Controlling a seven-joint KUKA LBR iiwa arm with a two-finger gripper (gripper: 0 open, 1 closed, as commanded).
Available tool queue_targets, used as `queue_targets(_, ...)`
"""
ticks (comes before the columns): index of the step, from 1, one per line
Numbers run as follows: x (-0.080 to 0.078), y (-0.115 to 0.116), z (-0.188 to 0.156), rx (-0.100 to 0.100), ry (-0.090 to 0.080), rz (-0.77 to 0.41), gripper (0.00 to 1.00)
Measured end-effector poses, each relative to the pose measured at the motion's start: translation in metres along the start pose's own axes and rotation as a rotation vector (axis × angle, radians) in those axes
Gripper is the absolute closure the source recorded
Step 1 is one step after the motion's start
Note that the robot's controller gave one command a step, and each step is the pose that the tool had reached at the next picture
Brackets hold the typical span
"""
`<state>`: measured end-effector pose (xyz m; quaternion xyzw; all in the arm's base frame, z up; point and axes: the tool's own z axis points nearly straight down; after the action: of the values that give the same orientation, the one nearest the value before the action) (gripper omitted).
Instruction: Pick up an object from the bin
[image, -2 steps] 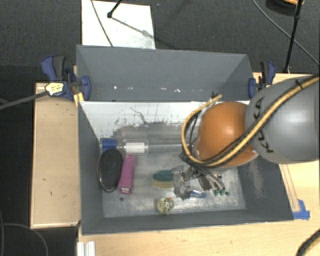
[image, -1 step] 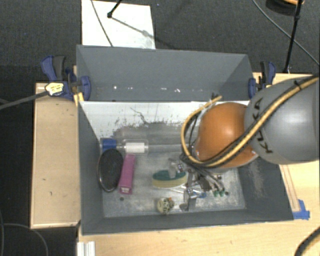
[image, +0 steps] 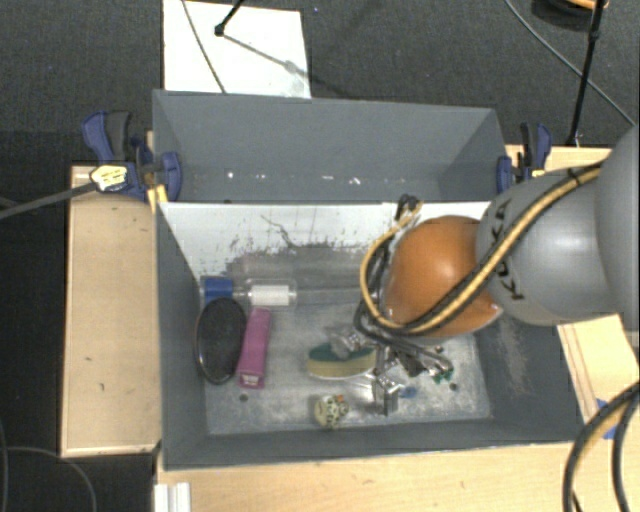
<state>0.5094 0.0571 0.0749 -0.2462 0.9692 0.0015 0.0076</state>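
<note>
Gripper is seen low by the bin's front edge, right of centre, just beside a green-and-cream sponge. How open it is cannot be told, and no hold is seen. The sponge should be centred before closing.

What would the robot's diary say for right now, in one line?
pincer: low in bin, just right of green-and-cream pad | nearest other: speckled ball, front | held: cannot tell
</note>
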Motion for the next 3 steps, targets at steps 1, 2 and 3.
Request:
queue_targets(1,0.0,0.0,-0.001,0.0,0.0,0.007,1.0)
queue_targets(2,-0.006,0.005,-0.067,0.002,0.008,0.026,1.0)
queue_targets(3,-0.014,0.018,-0.225,0.003,0.004,0.03,1.0)
